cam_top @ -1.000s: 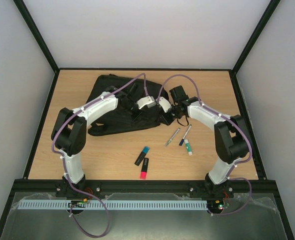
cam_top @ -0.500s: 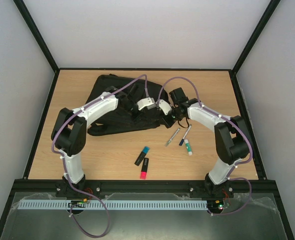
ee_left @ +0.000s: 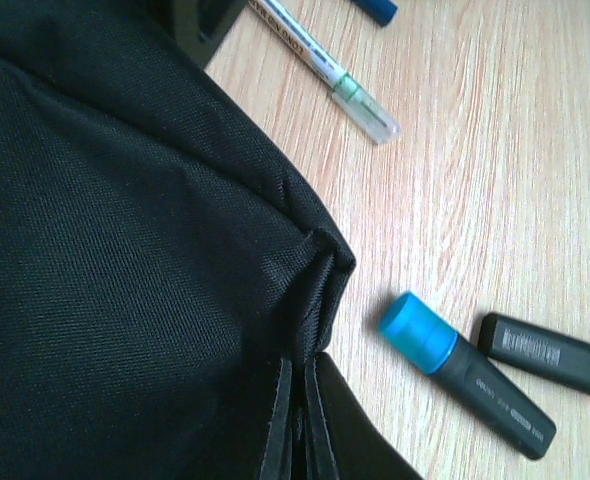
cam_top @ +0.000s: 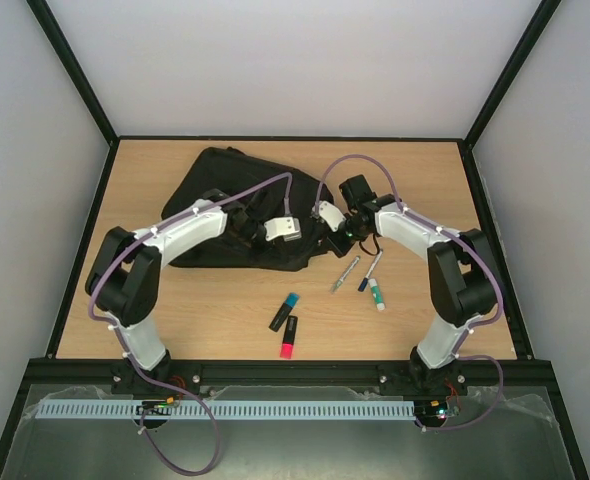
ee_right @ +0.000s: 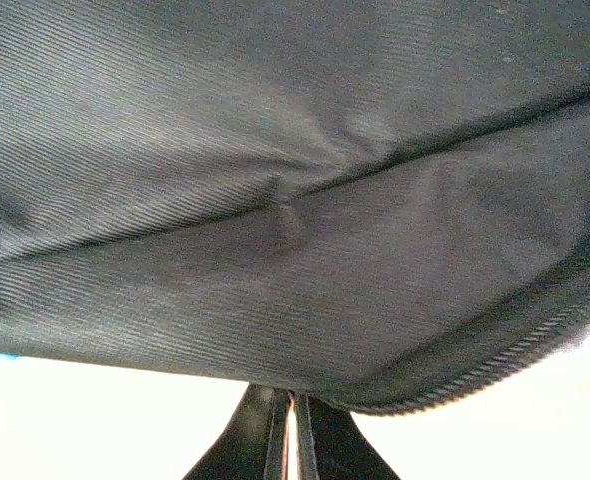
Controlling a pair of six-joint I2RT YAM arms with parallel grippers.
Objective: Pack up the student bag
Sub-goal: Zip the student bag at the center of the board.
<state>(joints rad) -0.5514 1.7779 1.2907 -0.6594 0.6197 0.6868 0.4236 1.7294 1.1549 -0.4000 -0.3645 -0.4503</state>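
The student bag [cam_top: 225,205] is a large black fabric backpack lying bunched at the table's middle back. My left gripper [cam_top: 305,245] is at its near right corner. In the left wrist view, the left gripper [ee_left: 300,420] is shut with the bag's [ee_left: 125,250] corner seam pinched between its fingers. My right gripper [cam_top: 337,236] is at the bag's right edge. The right wrist view is filled by the bag's fabric [ee_right: 295,200], and the right gripper [ee_right: 292,435] is shut at its lower hem, beside a zip line.
Three pens [cam_top: 372,268] lie right of the bag. A blue-capped highlighter [cam_top: 284,311] and a pink-tipped one [cam_top: 289,337] lie nearer the front. In the left wrist view, the blue-capped highlighter [ee_left: 465,372] and a clear-capped pen [ee_left: 325,68] are close to the bag's corner.
The right gripper has shut at the bag's edge. The left arm has drawn back toward the near left, and the bag has been pulled toward the left.
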